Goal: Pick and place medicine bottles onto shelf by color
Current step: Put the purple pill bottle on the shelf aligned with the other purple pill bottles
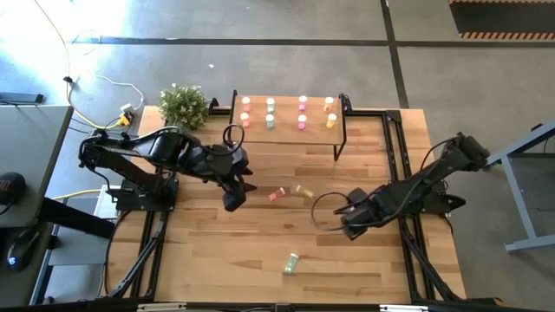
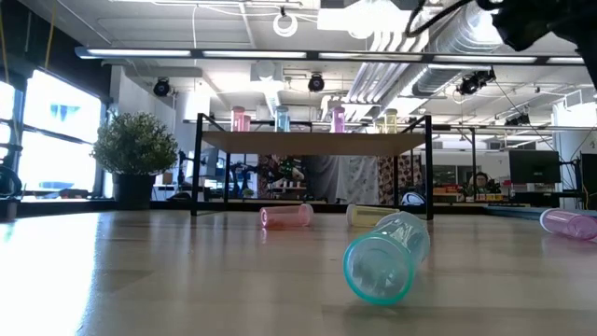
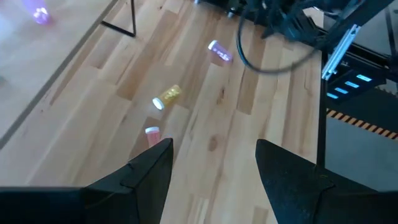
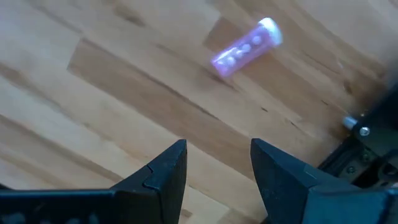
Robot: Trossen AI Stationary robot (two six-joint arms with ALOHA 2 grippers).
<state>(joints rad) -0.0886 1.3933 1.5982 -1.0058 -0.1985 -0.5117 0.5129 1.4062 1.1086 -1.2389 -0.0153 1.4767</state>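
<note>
The shelf point(image 1: 290, 130) stands at the table's far side, with several bottles upright on it in columns of salmon-red, mint-green, pink and yellow. On the tabletop, bottles lie on their sides: a salmon-red one point(image 1: 277, 195), a yellow one point(image 1: 303, 191), a mint-green one point(image 1: 291, 263) near the front edge, and a pink one point(image 4: 245, 48). My left gripper point(image 1: 234, 198) hangs open above the table, left of the salmon-red bottle point(image 3: 152, 132). My right gripper point(image 1: 347, 225) points down, open, with the pink bottle just beyond its fingertips. Neither gripper holds anything.
A potted plant point(image 1: 184, 106) stands at the far left corner beside the shelf. The mint-green bottle point(image 2: 384, 257) lies by itself toward the front. Black frame rails point(image 1: 408, 173) run along the table's right side. Bare wood stretches across the front left point(image 1: 199, 260).
</note>
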